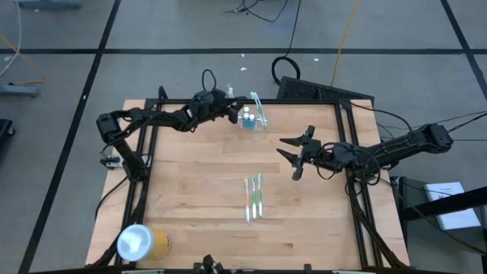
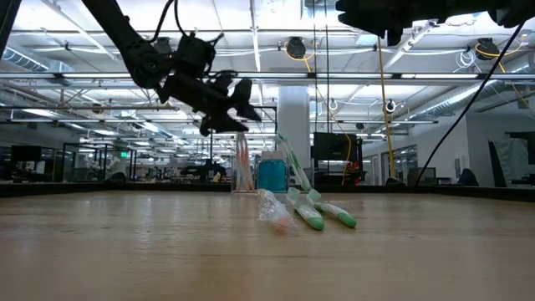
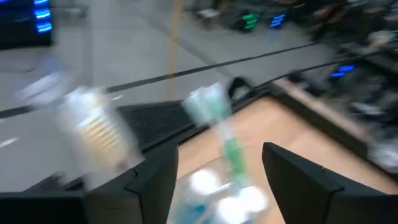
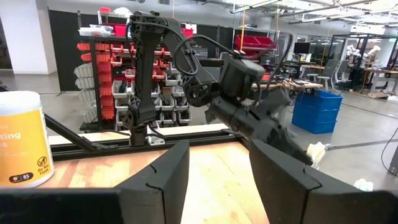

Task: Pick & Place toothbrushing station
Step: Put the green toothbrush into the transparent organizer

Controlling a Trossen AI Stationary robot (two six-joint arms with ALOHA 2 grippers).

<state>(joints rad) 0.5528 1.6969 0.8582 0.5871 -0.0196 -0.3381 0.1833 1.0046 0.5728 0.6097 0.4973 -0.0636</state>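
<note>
Left end effector (image 1: 234,113), fingers spread, hovers just beside the station (image 1: 253,119) near the desk's (image 1: 190,198) far edge. Draw back clear of its walls before closing. Right end effector (image 1: 293,154) waits spread near the right edge.

**Two dark arms, matte and angular**

Both arms are black throughout, built of slim tubular links joined by bulkier rounded joints. Thin black cables loop along the left arm (image 1: 144,118) and trail off the right arm (image 1: 403,144). Each hand ends in two flat, wedge-shaped black fingers (image 4: 155,180) with plain, unmarked faces.
</note>
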